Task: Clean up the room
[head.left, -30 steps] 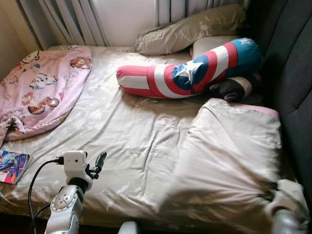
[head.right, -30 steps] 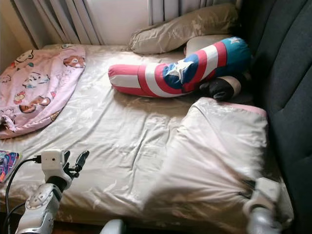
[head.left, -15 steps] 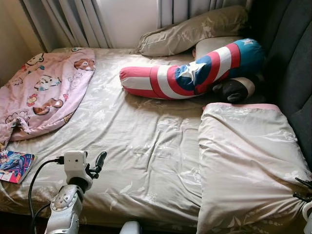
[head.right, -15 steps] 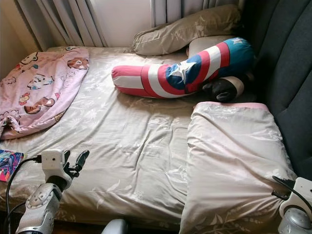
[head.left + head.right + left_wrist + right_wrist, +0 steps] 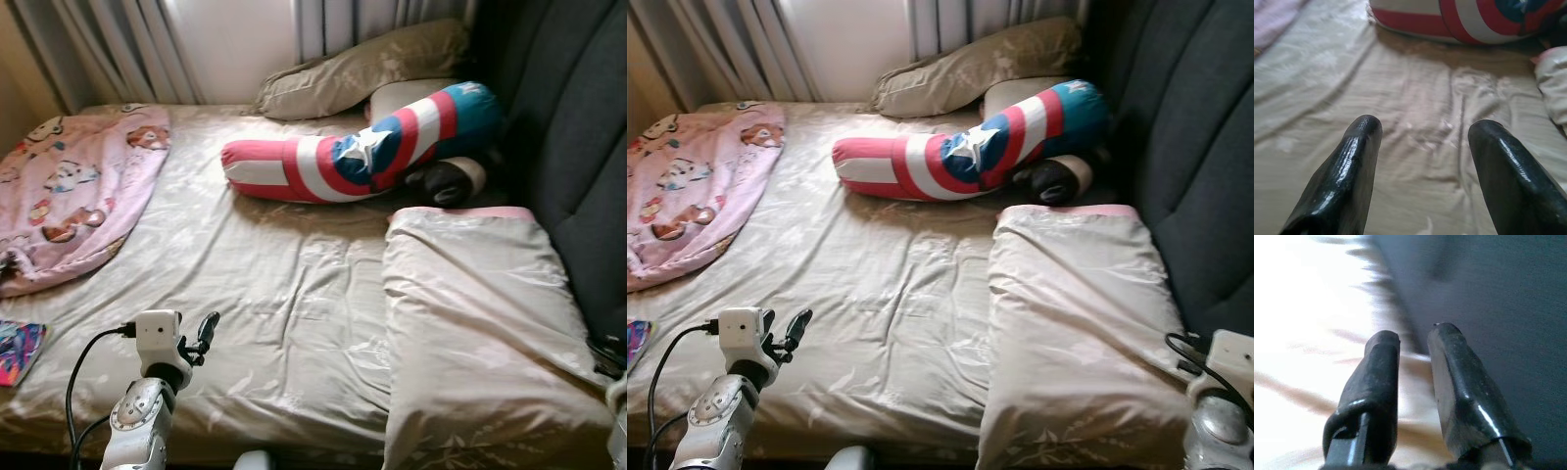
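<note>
- Where the head camera looks down, a bed point(image 5: 274, 294) under a beige patterned sheet takes up most of the scene, with a dark upholstered headboard point(image 5: 578, 147) along the robot's right.
- A folded beige blanket point(image 5: 480, 323) with a pink edge lies on the right part of the bed, close against the headboard.
- A long red, white and blue bolster point(image 5: 362, 152) with a white star lies across the far half of the bed, one end near the headboard.
- A beige pillow point(image 5: 362, 64) lies behind the bolster at the far edge, below the curtains point(image 5: 118, 44).
- A second pale pillow point(image 5: 407, 96) shows just behind the bolster's blue end; a dark rounded item point(image 5: 446, 181) rests beside that end, its nature unclear.
- A pink cartoon-print blanket point(image 5: 69, 191) lies bunched on the far left part of the bed, well apart from the bolster.
- A colourful book point(image 5: 18, 351) lies at the near left edge of the bed.
- The left gripper point(image 5: 1422, 147) hovers over the near left part of the sheet, fingers spread wide with nothing between them, pointed toward the bolster.
- The right gripper point(image 5: 1413, 350) sits at the near right corner, beside the folded blanket and the headboard; its fingers point(image 5: 1378, 382) stand a narrow gap apart and hold nothing.
</note>
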Robot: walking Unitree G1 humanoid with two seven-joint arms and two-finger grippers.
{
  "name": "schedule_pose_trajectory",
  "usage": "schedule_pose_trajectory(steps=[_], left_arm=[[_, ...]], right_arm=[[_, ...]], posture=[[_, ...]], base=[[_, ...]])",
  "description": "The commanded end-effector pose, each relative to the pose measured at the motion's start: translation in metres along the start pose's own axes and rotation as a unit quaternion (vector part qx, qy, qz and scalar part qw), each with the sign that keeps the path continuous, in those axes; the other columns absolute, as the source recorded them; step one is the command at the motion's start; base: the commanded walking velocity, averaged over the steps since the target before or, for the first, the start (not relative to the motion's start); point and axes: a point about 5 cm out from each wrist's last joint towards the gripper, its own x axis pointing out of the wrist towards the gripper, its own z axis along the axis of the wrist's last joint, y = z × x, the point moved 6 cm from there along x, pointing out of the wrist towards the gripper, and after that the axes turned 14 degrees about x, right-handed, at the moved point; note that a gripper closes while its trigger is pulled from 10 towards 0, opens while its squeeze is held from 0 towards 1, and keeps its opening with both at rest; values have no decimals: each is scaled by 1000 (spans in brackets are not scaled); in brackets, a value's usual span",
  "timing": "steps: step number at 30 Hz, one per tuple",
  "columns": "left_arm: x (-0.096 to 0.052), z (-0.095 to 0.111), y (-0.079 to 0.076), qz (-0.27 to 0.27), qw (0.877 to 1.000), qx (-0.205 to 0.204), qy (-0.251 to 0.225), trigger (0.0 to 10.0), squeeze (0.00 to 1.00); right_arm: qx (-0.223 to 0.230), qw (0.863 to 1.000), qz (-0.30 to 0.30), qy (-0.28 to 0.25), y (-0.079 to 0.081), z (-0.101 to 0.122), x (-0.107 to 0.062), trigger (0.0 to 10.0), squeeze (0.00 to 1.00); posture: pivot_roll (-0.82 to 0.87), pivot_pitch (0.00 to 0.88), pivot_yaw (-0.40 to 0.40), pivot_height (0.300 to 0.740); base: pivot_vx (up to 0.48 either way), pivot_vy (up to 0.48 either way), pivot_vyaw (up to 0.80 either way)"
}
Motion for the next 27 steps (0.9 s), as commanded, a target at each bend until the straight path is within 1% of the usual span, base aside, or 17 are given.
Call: schedule_pose_trajectory(steps=[1, 2, 3, 4, 5, 6, 7, 8, 10, 12, 13, 14, 15, 18, 20, 23, 27], left_arm=[[-1, -8, 5, 12, 1000, -10, 13, 10000, 0], [0, -11, 5, 13, 1000, -13, 20, 10000, 0], [0, -14, 4, 14, 1000, -14, 24, 10000, 0], [-1, -23, 3, 14, 999, -18, 42, 10000, 0], [-1, -29, 2, 13, 998, -18, 54, 10000, 0], [-1, -35, 0, 9, 998, -16, 66, 10000, 0], [0, -41, -4, 2, 997, -14, 81, 10000, 0], [0, -42, -5, 0, 996, -14, 83, 10000, 0], [1, -45, -7, -3, 996, -16, 92, 10000, 0], [1, -53, -8, -2, 993, -22, 113, 10000, 0], [0, -58, -10, -3, 992, -22, 125, 10000, 0], [0, -58, -10, -3, 992, -22, 125, 10000, 0], [-2, -66, -14, -11, 989, -21, 146, 10000, 0], [-4, -73, -18, -17, 986, -19, 162, 10000, 0], [-10, -86, -25, -24, 980, -15, 195, 10000, 0], [-20, -101, -29, -25, 973, -11, 229, 10000, 0], [-26, -110, -38, -44, 967, 11, 250, 10000, 0]], right_arm=[[6, 997, 76, 15, 38, -10, -1, 10000, 0], [24, 995, 92, 26, 48, -17, -3, 10000, 0], [36, 994, 98, 32, 53, -21, -4, 10000, 0], [62, 989, 124, 48, 74, -35, -11, 10000, 0], [70, 986, 136, 67, 85, -48, -16, 10000, 0], [60, 984, 148, 85, 95, -60, -22, 10000, 0], [5, 981, 163, 108, 105, -78, -31, 10000, 0], [-10, 980, 165, 111, 107, -81, -33, 10000, 0], [47, 982, 135, 126, 103, -87, -34, 10000, 0], [80, 978, 128, 147, 108, -99, -40, 10000, 0], [82, 975, 131, 158, 111, -104, -43, 10000, 0], [82, 975, 131, 158, 111, -104, -43, 10000, 0], [77, 971, 138, 178, 116, -114, -49, 10000, 0], [72, 969, 137, 194, 118, -123, -54, 10000, 0], [48, 965, 140, 216, 120, -135, -62, 10000, 0], [40, 962, 134, 236, 117, -146, -69, 10000, 0], [43, 961, 126, 244, 113, -152, -74, 10000, 0]], posture=[[12, 0, 7, 661], [14, 0, 6, 661], [16, 0, 6, 661], [14, 0, 1, 661], [15, 0, 1, 661], [19, 0, -2, 661], [31, 0, -5, 671], [31, 0, -5, 676], [30, 0, -3, 686], [36, 0, -3, 696], [40, 0, -5, 701], [40, 0, -5, 701], [38, 0, -7, 711], [39, 0, -7, 721], [51, 0, -10, 736], [44, 0, -4, 740], [46, 0, 4, 740]], base=[[0, 0, 0], [0, 0, 0], [0, 0, 0], [0, 0, 0], [0, 0, 0], [0, 0, 0], [0, 0, 0], [0, 0, 0], [0, 0, 0], [0, 0, 0], [0, 0, 0], [0, 0, 0], [0, 0, 0], [0, 0, 0], [0, 0, 0], [0, 0, 0], [0, 0, 0]])
